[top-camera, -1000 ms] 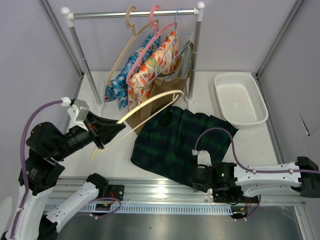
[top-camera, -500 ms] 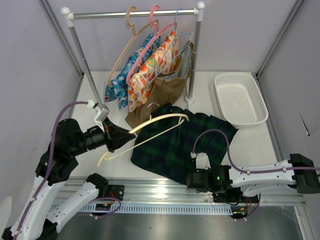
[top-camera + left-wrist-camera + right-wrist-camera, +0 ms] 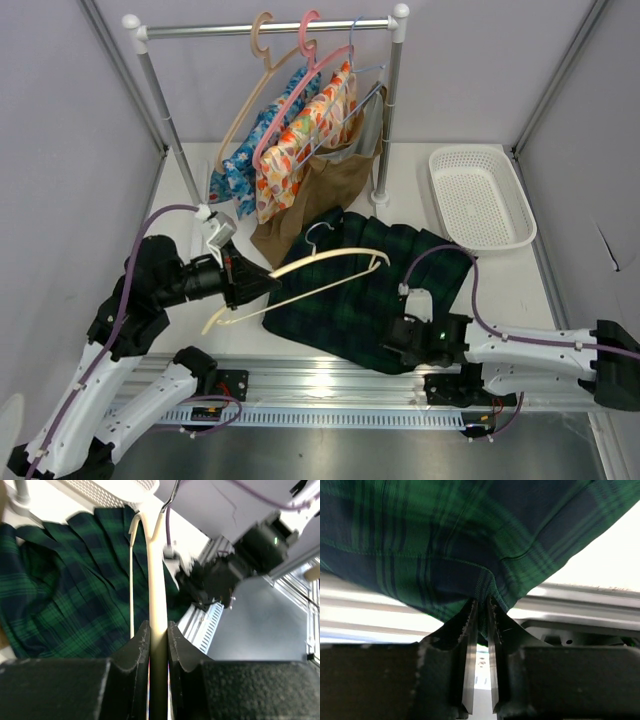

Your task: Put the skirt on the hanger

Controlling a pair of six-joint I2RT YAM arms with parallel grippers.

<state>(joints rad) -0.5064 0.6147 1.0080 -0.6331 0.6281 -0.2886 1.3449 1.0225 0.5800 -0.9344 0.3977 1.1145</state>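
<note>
Lying spread on the table [image 3: 500,290] on the near side of the rack [image 3: 270,28], the skirt [image 3: 345,290] has its far edge just beside the brown garment [image 3: 320,190] hanging off that rack. And look at the near hem: the right gripper [image 3: 480,602] has its jaws nipped together on a small fold of plaid, the cloth puckering up into the pinch. That grip looks meant to raise one edge so there is an opening to work with. Nearer than the rack and well below its rail, the hanger [image 3: 156,580] floats in the air, with the left gripper [image 3: 158,630] clamped tight on one thick arm near its end and the rest reaching out over the plaid. Holding it by one end leaves the long free arm ready to slide into the skirt, I'd say. Hanger and cloth look apart for now, with nothing draped yet. The tricky bit ahead is that the pinch takes in very little cloth, so the fold could slip out once it carries weight.
</note>
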